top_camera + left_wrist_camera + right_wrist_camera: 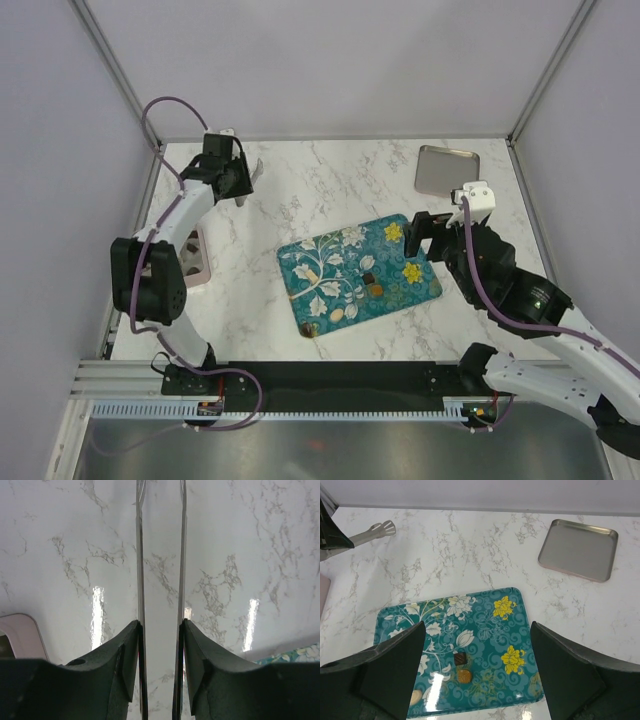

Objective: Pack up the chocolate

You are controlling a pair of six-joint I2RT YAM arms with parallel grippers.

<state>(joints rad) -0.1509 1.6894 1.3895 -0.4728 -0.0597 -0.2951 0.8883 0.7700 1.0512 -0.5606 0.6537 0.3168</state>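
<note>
Several chocolates lie on the teal flowered tray (345,250) (520,605): a dark brown square (460,658) (368,277), a caramel round one (464,675) (376,290), and cream ones (337,314) near the tray's front edge. One cream piece (416,697) is half hidden behind my right gripper's left finger. My right gripper (428,235) (477,627) hangs open over the tray's right half, holding nothing. My left gripper (238,182) (160,625) is at the far left of the table, shut on metal tongs (140,580) (254,172) whose two blades stand apart over bare marble.
A steel tray (448,170) (579,548) sits at the back right. A pink box (195,255) (20,630) stands at the left edge, beside the left arm. Grey walls enclose the marble table on three sides.
</note>
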